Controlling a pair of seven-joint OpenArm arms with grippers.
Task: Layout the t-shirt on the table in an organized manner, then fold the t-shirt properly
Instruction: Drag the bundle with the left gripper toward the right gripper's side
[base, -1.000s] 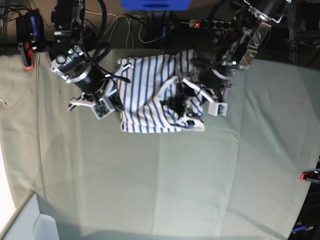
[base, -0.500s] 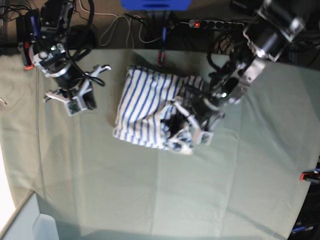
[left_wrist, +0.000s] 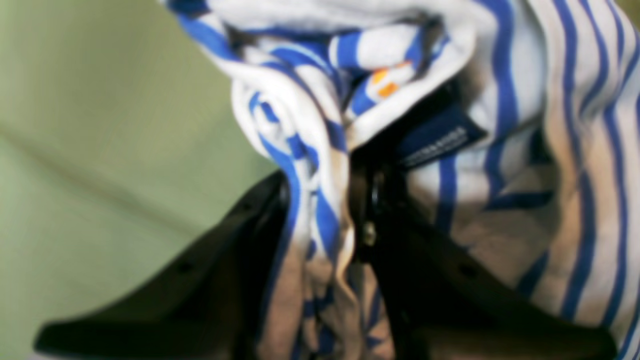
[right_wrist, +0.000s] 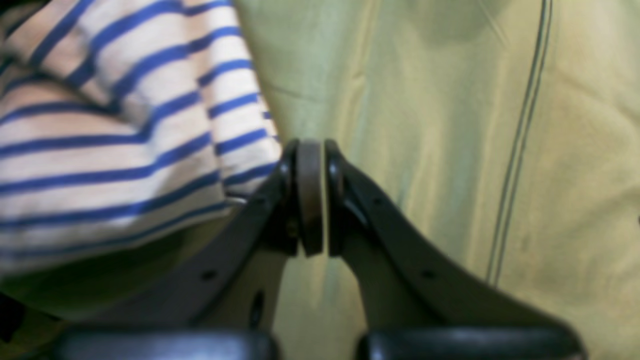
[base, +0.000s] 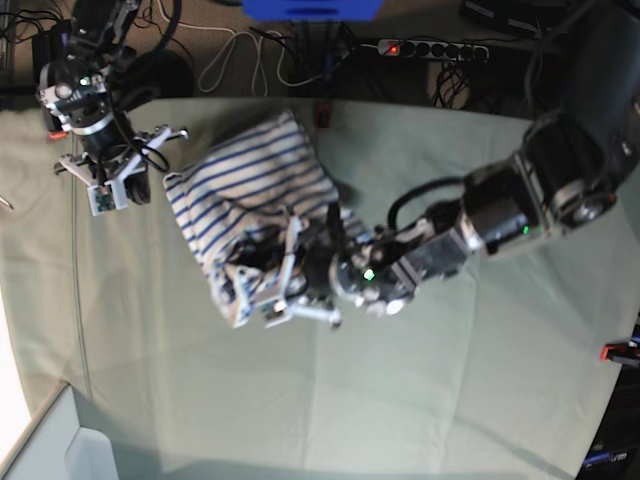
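Your left gripper (left_wrist: 345, 210) is pinching a bunched fold of the t-shirt (base: 245, 195); in the left wrist view striped cloth runs down between the two dark fingers (left_wrist: 225, 250), with the small dark neck tag (left_wrist: 440, 137) just above them, so you seem to have the collar region; that is a sensible place to hold if the aim is to drag the garment open from the neck. The shirt itself lies crumpled on the table (base: 400, 400), toward the far edge and left of the middle as the base view shows it; one flatter striped part reaches toward the far edge, and the rumpled part sits under your left arm's wrist, nearer the centre. Your right gripper (right_wrist: 311, 195) has its tips pressed together on nothing; it hangs over bare table cloth just beside the shirt's hem (right_wrist: 240, 185), close to the far left corner in the base view (base: 108, 185); parked there it stays clear of the cloth. I judge the layout step barely begun; the shirt is nowhere near flat; expect the cloth to sag and twist when lifted by one point.
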